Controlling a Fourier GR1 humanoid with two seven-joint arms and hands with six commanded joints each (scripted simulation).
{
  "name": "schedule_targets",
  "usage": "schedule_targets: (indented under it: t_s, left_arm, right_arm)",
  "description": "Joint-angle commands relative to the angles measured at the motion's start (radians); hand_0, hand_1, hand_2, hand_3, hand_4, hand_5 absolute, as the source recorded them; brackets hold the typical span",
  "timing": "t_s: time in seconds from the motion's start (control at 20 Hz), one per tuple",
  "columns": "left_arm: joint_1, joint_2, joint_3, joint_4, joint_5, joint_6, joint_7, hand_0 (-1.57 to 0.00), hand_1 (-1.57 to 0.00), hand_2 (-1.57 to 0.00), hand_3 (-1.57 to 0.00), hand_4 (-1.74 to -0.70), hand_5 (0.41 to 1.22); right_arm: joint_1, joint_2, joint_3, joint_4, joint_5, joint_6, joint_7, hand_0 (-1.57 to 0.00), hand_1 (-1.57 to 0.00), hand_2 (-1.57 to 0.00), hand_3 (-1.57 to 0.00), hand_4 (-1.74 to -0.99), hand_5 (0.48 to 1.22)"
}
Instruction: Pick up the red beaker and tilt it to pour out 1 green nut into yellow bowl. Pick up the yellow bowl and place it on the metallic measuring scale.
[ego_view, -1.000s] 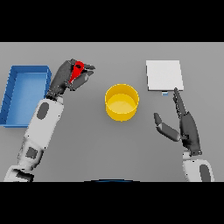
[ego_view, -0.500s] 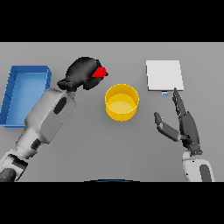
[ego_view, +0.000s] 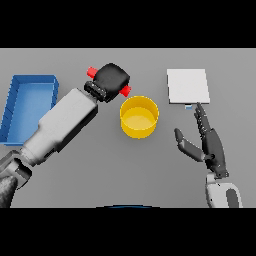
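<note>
Grey table (ego_view: 100, 180), left robot hand (ego_view: 112, 80) gripping red beaker (ego_view: 125, 90) beside yellow bowl (ego_view: 139, 117)

The left hand (ego_view: 113, 79) hides most of the red beaker (ego_view: 92, 72).

One cam only, at the robot's head, looking steeply down at the grey table (ego_view: 100, 185) from close above; both arms enter from the lower edge.

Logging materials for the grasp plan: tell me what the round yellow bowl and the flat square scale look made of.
Round yellow bowl: likely plastic, since it is uniformly opaque yellow with a matte, glare-free wall. Flat square scale: possibly brushed metal or painted plate; the top is pale grey-white and even, without mirror reflections, so it stays open.
</note>
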Motion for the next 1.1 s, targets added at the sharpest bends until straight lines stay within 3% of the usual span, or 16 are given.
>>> schedule_targets:
  t_s: [0.0,0.2,0.45,0.8,1.05]
  left_arm:
    - [-0.018,0.001,-0.016,0.007,-0.017,-0.009,-0.021,-1.57,-1.57,-1.57,-1.29,-1.72,1.217]
    - [-0.077,-0.005,-0.096,0.057,-0.094,-0.025,-0.109,-1.57,-1.57,-1.57,-1.46,-1.73,1.219]
    - [-0.151,0.01,-0.198,0.08,-0.205,-0.037,-0.188,-1.57,-1.57,-1.57,-1.53,-1.73,1.22]
    - [-0.223,-0.016,-0.329,0.145,-0.346,-0.008,-0.25,-1.57,-1.57,-1.57,-1.56,-1.74,1.221]
    - [-0.27,-0.035,-0.396,0.188,-0.433,0.037,-0.273,-1.57,-1.57,-1.57,-1.57,-1.73,1.221]
  right_arm:
    - [0.008,0.0,-0.001,0.004,-0.003,0.003,-0.005,0.0,0.0,0.0,0.0,-1.206,0.639]
    - [-0.005,-0.006,-0.012,0.011,0.012,-0.018,-0.019,0.0,0.0,0.0,0.0,-1.221,0.61]
    - [0.006,0.001,-0.005,0.008,0.031,-0.033,-0.042,0.0,0.0,0.0,0.0,-1.185,0.575]
    - [-0.017,0.007,-0.014,0.027,0.02,-0.036,-0.024,0.0,0.0,0.0,0.0,-1.13,0.565]
    - [0.008,0.007,-0.003,0.009,0.031,-0.035,-0.058,0.0,0.0,0.0,0.0,-1.135,0.58]
